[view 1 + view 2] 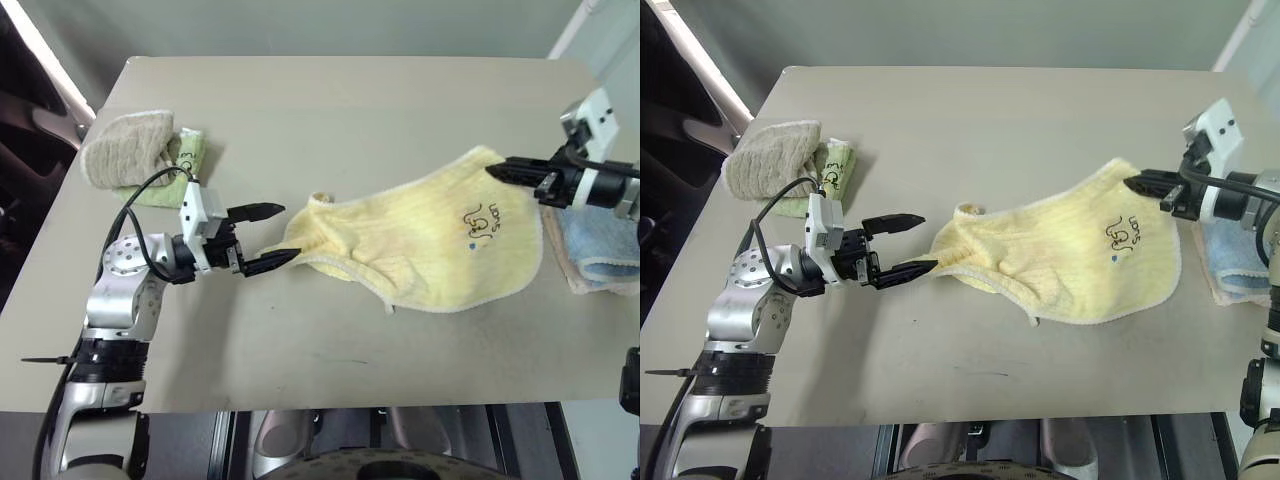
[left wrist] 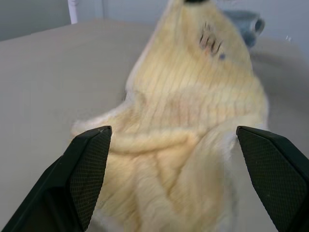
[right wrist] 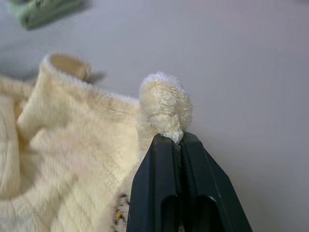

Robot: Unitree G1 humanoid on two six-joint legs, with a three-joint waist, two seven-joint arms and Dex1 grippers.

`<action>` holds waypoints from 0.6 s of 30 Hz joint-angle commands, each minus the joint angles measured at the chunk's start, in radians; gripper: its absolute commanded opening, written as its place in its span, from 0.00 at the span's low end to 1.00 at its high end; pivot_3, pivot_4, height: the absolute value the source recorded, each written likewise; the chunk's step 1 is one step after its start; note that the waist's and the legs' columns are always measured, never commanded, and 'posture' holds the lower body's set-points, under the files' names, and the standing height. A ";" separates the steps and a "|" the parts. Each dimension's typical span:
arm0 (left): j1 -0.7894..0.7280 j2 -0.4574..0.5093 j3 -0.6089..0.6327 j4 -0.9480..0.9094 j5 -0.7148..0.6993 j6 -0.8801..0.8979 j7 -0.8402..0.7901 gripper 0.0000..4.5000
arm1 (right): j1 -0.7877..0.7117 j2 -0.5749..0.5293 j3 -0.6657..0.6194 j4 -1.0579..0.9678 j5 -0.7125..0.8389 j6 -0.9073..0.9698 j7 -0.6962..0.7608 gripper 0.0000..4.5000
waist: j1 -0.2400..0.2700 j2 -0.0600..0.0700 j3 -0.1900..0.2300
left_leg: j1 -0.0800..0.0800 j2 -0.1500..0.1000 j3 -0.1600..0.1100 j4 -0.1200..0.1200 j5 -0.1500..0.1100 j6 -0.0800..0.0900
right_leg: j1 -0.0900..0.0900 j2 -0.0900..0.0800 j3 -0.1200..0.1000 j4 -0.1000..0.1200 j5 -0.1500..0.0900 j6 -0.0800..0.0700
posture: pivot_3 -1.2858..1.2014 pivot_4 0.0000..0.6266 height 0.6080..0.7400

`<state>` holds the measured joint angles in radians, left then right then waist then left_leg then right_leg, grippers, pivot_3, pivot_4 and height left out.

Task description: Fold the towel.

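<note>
- Left gripper [image 1: 268,238]: jaws wide apart, holding nothing, level above the table [image 1: 330,110]; its fingertips sit just beside the towel's bunched left end
- Towel [image 1: 420,245]: pale yellow, crumpled across the table's middle and right; the right corner is raised off the surface
- Right gripper [image 1: 505,171]: arm cut off at the frame edge, jaws clamped on that raised corner
- Blue folded towel [image 1: 600,240]: partly hidden behind the right arm
</note>
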<state>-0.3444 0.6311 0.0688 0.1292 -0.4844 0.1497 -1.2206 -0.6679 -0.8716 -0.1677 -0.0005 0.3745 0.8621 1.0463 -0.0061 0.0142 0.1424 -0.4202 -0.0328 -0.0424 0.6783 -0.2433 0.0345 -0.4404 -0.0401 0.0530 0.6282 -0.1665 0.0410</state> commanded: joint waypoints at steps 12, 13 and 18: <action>-0.066 -0.061 -0.020 0.139 0.055 -0.098 -0.050 1.00 | -0.294 -0.131 -0.047 -0.095 0.079 -0.011 -0.063 0.01 | 0.001 0.001 0.000 | -0.007 0.000 0.000 0.001 0.001 0.000 | -0.006 0.000 0.000 0.000 0.000 0.002 | 0.52 0.24 0.95; -0.071 -0.065 -0.020 0.153 0.059 -0.106 -0.053 1.00 | -0.321 -0.134 -0.051 -0.093 0.084 -0.018 -0.065 0.01 | 0.001 0.001 0.000 | -0.007 0.000 0.000 0.001 0.001 0.000 | -0.006 0.000 0.000 0.000 0.000 0.002 | 0.52 0.24 0.95; -0.115 -0.089 -0.023 0.235 0.079 -0.158 -0.061 1.00 | -0.439 -0.143 -0.064 -0.082 0.115 -0.047 -0.057 0.01 | 0.001 0.002 0.000 | -0.010 -0.001 0.000 0.003 0.001 0.000 | -0.009 0.000 0.000 0.001 0.000 0.003 | 0.52 0.24 0.95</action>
<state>-0.4419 0.5458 0.0415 0.3528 -0.4071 0.0228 -1.2714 -1.0667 -0.9893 -0.1917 -0.0646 0.4685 0.8401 0.9893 -0.0046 0.0161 0.1427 -0.4313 -0.0334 -0.0427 0.6810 -0.2420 0.0352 -0.4500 -0.0401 0.0530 0.6288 -0.1661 0.0445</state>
